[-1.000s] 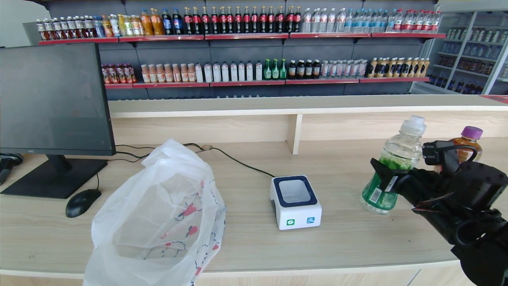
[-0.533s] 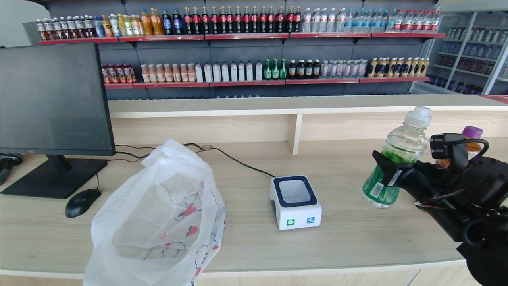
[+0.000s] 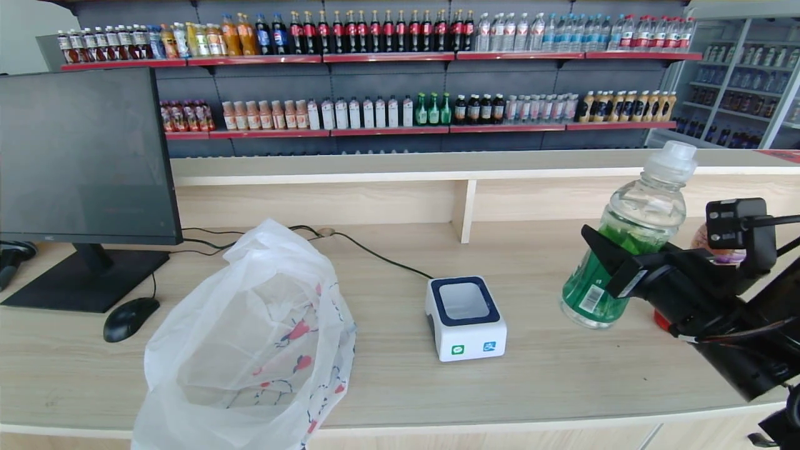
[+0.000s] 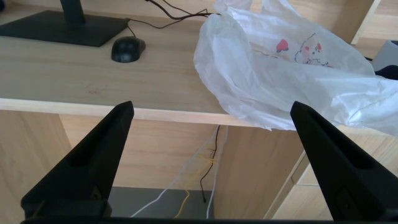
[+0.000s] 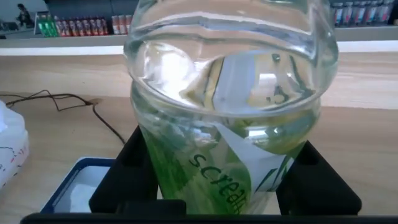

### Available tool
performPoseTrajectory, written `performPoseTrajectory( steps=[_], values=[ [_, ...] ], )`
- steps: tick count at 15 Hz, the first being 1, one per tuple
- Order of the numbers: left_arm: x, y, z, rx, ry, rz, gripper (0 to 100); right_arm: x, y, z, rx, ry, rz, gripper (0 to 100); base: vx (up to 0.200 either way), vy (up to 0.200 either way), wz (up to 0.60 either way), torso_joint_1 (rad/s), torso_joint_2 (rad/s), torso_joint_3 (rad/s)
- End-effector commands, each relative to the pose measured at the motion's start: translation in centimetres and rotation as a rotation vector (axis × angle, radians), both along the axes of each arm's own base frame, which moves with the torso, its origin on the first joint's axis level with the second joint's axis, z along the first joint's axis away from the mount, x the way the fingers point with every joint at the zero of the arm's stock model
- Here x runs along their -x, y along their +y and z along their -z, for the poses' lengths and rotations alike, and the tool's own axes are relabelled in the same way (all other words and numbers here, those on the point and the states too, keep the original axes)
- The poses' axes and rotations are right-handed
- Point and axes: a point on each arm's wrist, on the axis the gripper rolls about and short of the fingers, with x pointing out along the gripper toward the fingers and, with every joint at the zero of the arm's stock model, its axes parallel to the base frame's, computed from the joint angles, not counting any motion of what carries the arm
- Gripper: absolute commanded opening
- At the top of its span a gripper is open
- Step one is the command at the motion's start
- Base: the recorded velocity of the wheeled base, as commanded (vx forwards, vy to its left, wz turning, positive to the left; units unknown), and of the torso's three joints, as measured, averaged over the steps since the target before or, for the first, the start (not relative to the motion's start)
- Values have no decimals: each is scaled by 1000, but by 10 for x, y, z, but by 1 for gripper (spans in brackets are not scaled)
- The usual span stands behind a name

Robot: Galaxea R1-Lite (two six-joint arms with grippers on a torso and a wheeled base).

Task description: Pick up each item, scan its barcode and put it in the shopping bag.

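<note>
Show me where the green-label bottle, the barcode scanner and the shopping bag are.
green-label bottle [image 3: 639,224]: head view, clear body above the label
barcode scanner [image 3: 464,301]: head view, top window
shopping bag [image 3: 250,340]: head view, translucent side wall

Barcode patch [image 3: 590,299] on the green-labelled bottle [image 3: 644,215]; green and blue icons [image 3: 458,349] on the scanner [image 3: 465,325].

Bright, even light fills the head view; the counter [image 3: 562,375] carries only faint, soft shadows beside the scanner [image 3: 465,319] and mouse [image 3: 130,317]. Its front edge bows at the lower right of the frame. In the right wrist view, pale highlights glint on the clear shoulder of the bottle [image 5: 230,124].
</note>
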Motion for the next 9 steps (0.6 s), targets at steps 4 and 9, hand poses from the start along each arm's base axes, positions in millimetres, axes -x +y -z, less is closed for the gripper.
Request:
performPoseTrajectory(
  steps=[4, 9],
  values=[
    [0, 0, 0, 0, -1, 0, 100, 51, 15, -26, -30, -116, -149, 0, 0, 0, 0, 0, 0, 0],
    [0, 0, 0, 0, -1, 0, 100, 73, 44, -42, -38, -194, -311, 0, 0, 0, 0, 0, 0, 0]
  ],
)
